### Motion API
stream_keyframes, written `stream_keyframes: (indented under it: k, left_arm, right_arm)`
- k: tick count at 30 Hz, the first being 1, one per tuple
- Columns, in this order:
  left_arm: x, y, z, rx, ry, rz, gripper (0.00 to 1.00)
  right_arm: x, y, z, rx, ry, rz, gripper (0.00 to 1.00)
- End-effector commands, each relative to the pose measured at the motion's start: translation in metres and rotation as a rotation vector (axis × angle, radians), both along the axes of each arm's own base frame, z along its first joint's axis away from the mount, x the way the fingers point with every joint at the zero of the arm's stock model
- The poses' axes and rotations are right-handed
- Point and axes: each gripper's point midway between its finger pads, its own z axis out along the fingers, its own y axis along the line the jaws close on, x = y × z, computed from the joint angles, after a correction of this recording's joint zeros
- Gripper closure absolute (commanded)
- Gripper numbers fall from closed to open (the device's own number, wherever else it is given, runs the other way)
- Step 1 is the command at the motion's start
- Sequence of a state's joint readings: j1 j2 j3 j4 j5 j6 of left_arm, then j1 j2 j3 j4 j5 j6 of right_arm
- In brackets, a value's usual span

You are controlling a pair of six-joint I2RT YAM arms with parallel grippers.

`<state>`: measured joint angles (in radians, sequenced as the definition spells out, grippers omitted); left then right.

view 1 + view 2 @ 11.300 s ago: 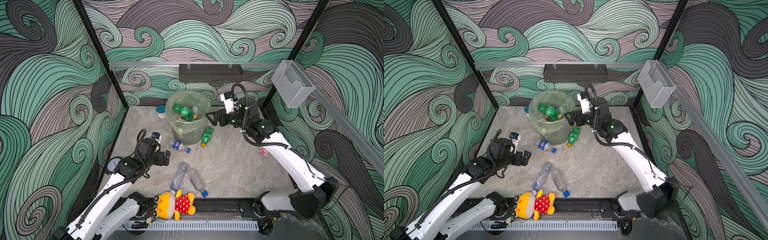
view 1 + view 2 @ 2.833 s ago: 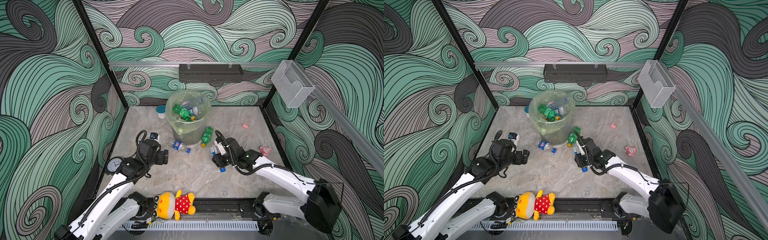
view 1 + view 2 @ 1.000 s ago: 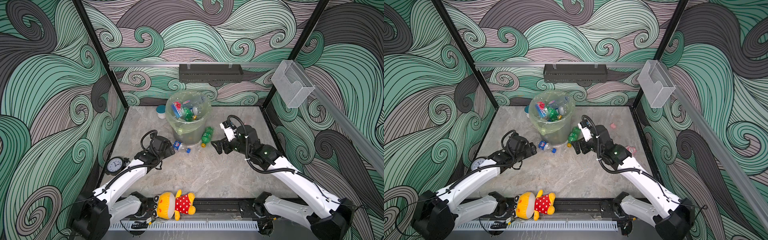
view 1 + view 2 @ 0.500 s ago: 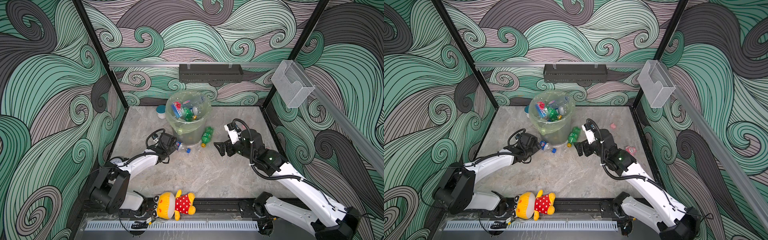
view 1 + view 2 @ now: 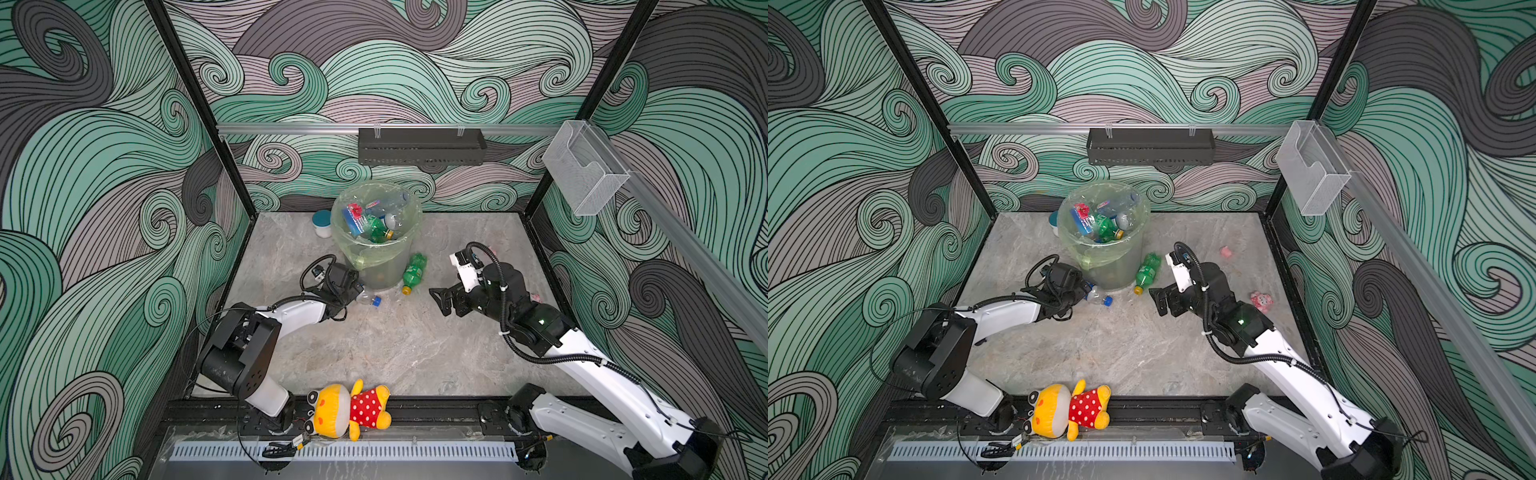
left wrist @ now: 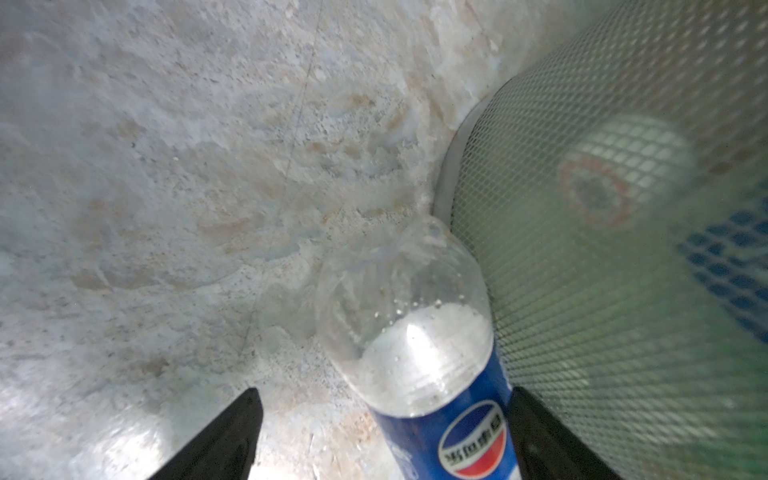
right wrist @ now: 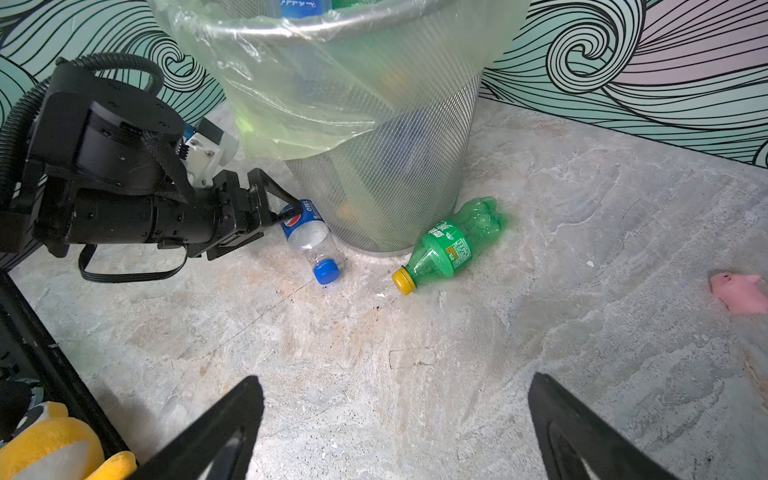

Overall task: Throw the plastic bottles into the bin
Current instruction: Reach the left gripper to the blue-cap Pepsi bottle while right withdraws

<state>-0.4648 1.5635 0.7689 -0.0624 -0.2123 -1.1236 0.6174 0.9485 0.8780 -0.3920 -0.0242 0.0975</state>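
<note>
Straddling the blue-labelled bottle (image 6: 415, 332), left hand (image 6: 383, 395) gapes, perhaps touching; right hand (image 7: 395, 378) wide, empty.

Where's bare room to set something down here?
Bare: the wide middle of the tabletop, bordered by left gripper, right gripper and plush toy; also the back right corner, save a pink scrap. Crowded: the foot of the bin, with blue-label bottle and green bottle.

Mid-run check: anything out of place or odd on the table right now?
Two bottles lie on the table by the bin's base instead of inside: a clear blue-capped bottle within the open left pincer, and a green bottle. A plush toy sprawls across the front rail; nothing looks spilled.
</note>
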Motion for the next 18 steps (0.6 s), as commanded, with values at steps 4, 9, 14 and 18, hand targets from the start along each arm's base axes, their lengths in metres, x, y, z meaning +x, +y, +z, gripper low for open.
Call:
stream_keyframes:
  k: [4, 9, 14, 18]
  left_arm:
    - [0.001, 0.008, -0.012, 0.005, 0.033, 0.029, 0.1]
    - [0.0, 0.003, -0.019, -0.046, 0.056, 0.027, 0.16]
    - [-0.001, 0.003, -0.023, -0.061, 0.07, 0.026, 0.2]
    - [-0.01, 0.007, -0.029, -0.055, 0.087, 0.028, 0.24]
  right_arm:
    - [0.004, -0.002, 0.004, 0.012, -0.02, -0.02, 0.0]
    - [0.005, -0.003, 0.0, 0.003, -0.015, -0.022, 0.0]
    - [0.005, -0.004, -0.003, 0.001, -0.011, -0.023, 0.0]
    - [0.005, -0.005, -0.001, -0.004, -0.019, -0.028, 0.0]
